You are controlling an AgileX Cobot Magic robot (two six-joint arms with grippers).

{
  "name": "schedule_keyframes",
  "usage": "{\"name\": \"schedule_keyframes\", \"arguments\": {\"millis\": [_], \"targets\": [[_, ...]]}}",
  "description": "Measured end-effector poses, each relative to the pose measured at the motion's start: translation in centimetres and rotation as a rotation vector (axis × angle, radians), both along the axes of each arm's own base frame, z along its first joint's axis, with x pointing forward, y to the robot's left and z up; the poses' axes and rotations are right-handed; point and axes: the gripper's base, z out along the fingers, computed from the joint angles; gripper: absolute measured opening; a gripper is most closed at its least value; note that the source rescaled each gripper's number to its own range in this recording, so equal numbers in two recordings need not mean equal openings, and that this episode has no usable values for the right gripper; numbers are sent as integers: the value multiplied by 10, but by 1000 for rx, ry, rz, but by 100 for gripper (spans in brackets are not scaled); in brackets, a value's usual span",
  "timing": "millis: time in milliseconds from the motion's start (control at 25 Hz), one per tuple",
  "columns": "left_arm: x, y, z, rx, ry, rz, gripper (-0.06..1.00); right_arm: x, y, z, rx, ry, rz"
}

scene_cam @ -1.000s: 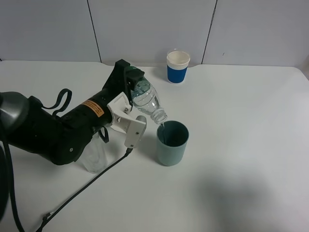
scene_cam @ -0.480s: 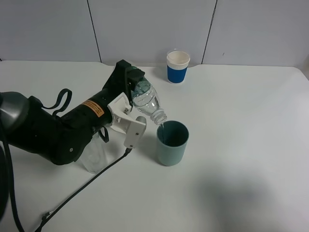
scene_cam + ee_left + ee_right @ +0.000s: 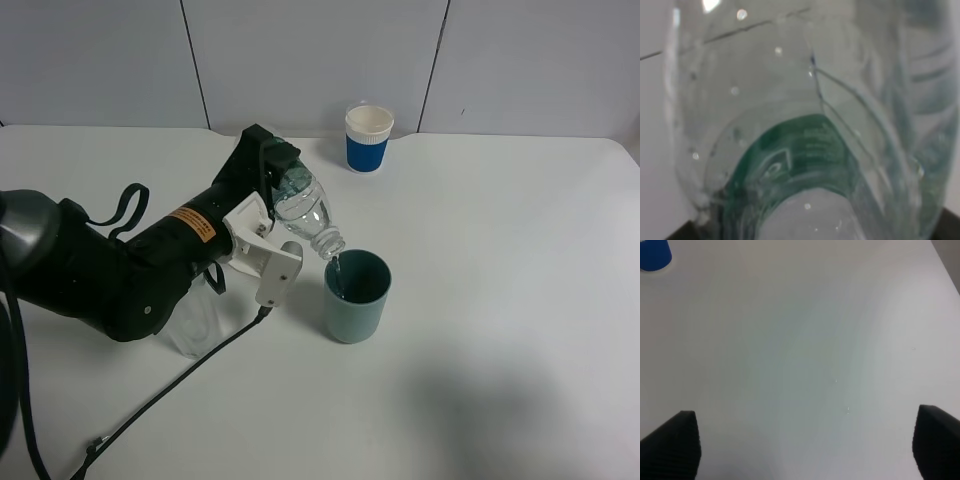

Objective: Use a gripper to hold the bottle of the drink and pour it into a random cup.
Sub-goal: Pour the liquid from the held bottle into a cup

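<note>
A clear tumbler [image 3: 196, 322] is seen nearest, half hidden by the black arm, at 9 o'clock of the teal-green cup [image 3: 357, 300]. The drink bottle [image 3: 303, 208] is clamped in the left gripper [image 3: 280, 195], tilted mouth-down, with its neck just over the cup's rim at 11 o'clock. A blue paper cup [image 3: 368, 138] is set far back at 12 o'clock. The right gripper [image 3: 805, 450] is held with its fingers wide apart over the white table [image 3: 520, 250]
</note>
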Motion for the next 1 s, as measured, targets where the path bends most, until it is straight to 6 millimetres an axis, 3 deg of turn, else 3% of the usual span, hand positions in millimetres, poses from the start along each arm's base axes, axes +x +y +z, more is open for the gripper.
{"name": "schedule_keyframes", "arguments": {"millis": [1000], "targets": [[0,0,1,18,-17,-5,0,0,0,0,0,0,0]]}}
